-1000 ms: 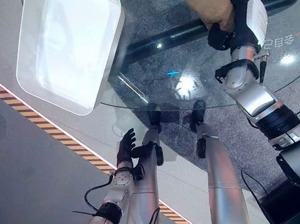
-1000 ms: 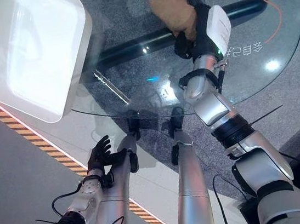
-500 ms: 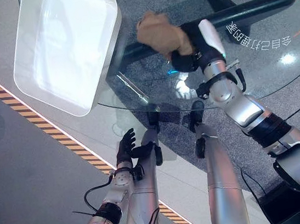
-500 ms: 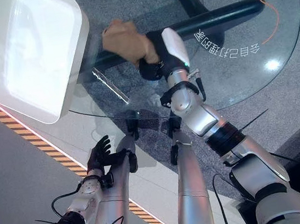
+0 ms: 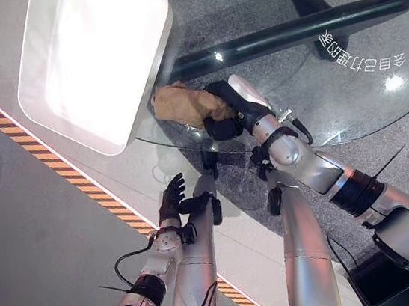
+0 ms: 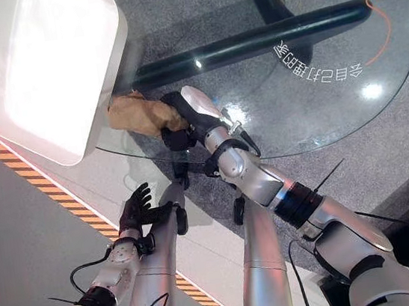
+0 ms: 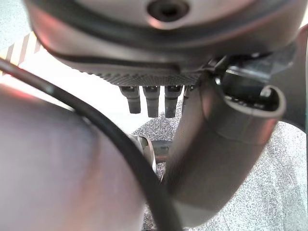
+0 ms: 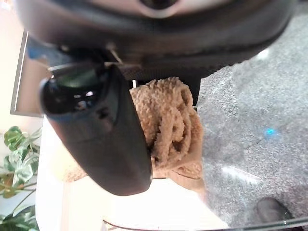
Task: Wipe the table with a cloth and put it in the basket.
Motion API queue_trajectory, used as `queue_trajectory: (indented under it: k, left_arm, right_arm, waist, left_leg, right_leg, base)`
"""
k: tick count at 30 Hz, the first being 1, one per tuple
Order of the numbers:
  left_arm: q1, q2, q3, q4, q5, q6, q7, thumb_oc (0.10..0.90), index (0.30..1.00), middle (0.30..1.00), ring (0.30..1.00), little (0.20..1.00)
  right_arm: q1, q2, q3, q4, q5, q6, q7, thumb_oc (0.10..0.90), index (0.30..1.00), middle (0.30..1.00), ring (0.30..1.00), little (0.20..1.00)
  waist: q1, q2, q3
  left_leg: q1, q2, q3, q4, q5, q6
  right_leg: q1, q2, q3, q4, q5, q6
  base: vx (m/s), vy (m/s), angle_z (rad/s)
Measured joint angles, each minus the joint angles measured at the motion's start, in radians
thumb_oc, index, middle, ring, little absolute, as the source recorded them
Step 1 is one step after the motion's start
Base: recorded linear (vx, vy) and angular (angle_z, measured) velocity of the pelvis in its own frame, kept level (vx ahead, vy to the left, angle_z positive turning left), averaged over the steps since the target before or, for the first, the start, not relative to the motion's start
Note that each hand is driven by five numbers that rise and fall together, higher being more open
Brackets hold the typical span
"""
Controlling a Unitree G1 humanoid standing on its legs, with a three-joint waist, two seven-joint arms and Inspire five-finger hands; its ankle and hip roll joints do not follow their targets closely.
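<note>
Your right hand (image 5: 227, 110) is closed around the brown cloth (image 5: 183, 104), which lies bunched on the glass table (image 5: 379, 103) near its edge, just beside the white basket (image 5: 94, 62). Keep the cloth pressed flat as you sweep, then lift it clear over the basket's rim. Your left hand (image 5: 171, 200) hangs open beside the table, above a grey floor with a striped line (image 5: 63, 170).

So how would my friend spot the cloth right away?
Find the round glass table, then the big white basket at its edge. Right beside the basket, the right hand grips the cloth on the glass: it's the only brown, fuzzy, crumpled thing there.
</note>
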Motion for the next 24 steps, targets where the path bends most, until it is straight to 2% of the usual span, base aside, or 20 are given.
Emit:
queue_trajectory:
  k: [6,13,17,21,24]
  left_arm:
    - [-0.002,0.0,-0.002,0.002,0.0,0.0,0.0,0.8,0.9,0.9,0.9,0.9]
    - [-0.003,0.001,-0.003,0.003,-0.001,0.0,0.001,0.8,0.9,0.9,0.9,0.9]
    - [-0.003,0.001,-0.002,0.005,0.0,-0.002,0.001,0.8,0.9,0.9,0.9,0.9]
    - [-0.003,0.003,0.0,0.005,0.0,-0.006,0.009,0.8,0.9,0.9,0.9,0.9]
    - [-0.003,0.007,-0.001,0.008,0.0,-0.006,0.014,0.8,0.9,0.9,0.9,0.9]
  right_arm:
    - [0.004,-0.001,0.001,0.0,0.001,0.0,-0.027,0.1,0.3,0.3,0.3,0.2]
    - [0.016,-0.005,-0.042,0.024,0.002,0.0,-0.148,0.1,0.3,0.3,0.3,0.2]
    - [0.025,-0.003,-0.105,0.053,0.001,0.001,-0.253,0.1,0.3,0.3,0.3,0.2]
    - [0.028,-0.009,-0.23,0.085,0.004,0.012,-0.354,0.1,0.3,0.3,0.3,0.2]
    - [0.028,-0.052,-0.268,0.092,0.026,0.026,-0.395,0.1,0.3,0.3,0.3,0.2]
  waist:
    - [0.0,0.0,0.0]
    - [-0.003,0.0,0.0]
    - [-0.005,-0.001,0.0]
    - [-0.019,-0.002,0.0]
    - [-0.028,-0.003,0.001]
  left_leg:
    - [0.001,-0.002,0.0,0.002,0.003,0.005]
    - [-0.001,-0.004,0.0,0.017,-0.001,0.003]
    - [-0.001,-0.005,0.0,0.022,-0.002,0.003]
    - [-0.005,-0.005,0.001,0.032,-0.005,0.009]
    - [-0.006,-0.007,0.004,0.033,-0.005,0.015]
  right_leg:
    - [0.0,-0.002,0.0,0.003,0.0,0.0]
    - [0.001,-0.006,0.001,0.016,0.0,0.002]
    - [0.002,-0.006,0.003,0.016,0.002,0.003]
    - [0.002,-0.005,0.004,0.014,0.004,0.006]
    - [0.002,-0.006,0.008,0.011,0.006,0.009]
  base:
    - [0.0,0.0,0.0]
    - [0.0,0.0,0.0]
    - [0.0,0.0,0.0]
    - [0.0,0.0,0.0]
    - [0.0,-0.011,-0.02]
